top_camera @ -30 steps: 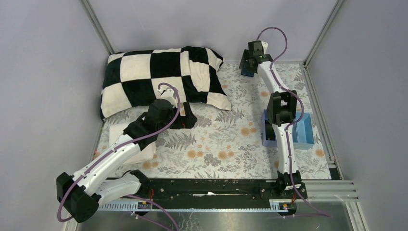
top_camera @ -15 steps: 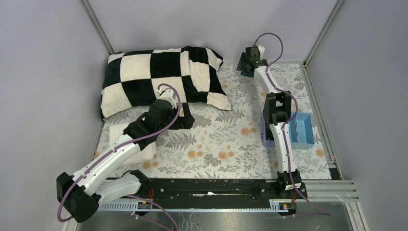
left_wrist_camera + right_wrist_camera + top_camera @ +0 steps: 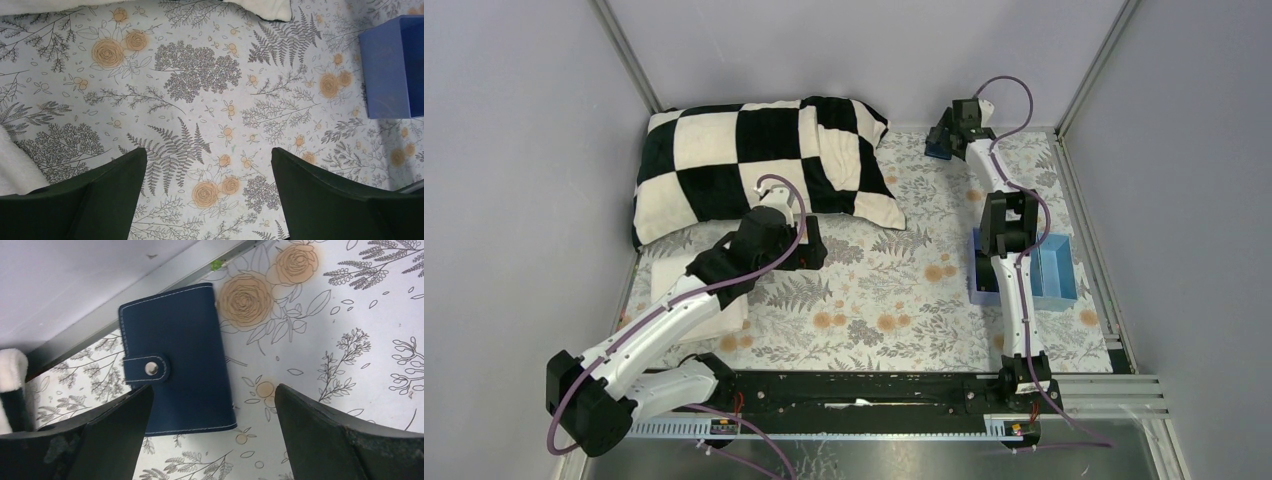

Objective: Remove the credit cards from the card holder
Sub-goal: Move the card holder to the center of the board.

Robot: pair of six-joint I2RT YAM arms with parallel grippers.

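Observation:
The card holder [image 3: 177,357] is a dark navy wallet, closed, its tab snapped shut with a metal stud. It lies flat on the floral cloth at the far edge of the table, by the back wall rail. In the top view it shows as a small blue patch [image 3: 938,150] under the right wrist. My right gripper [image 3: 210,415] is open and hovers over it, the left finger above the holder's left edge. No cards show. My left gripper [image 3: 207,180] is open and empty over bare cloth near the table's middle left [image 3: 816,245].
A black-and-white checked pillow [image 3: 754,160] lies at the back left. A folded white towel [image 3: 694,300] lies under the left arm. A light-blue plastic tray [image 3: 1049,272] stands at the right, also in the left wrist view [image 3: 395,65]. Walls close the table in.
The right wrist has shifted a little to the right and turned over the card holder at the back edge. The left arm has barely moved.

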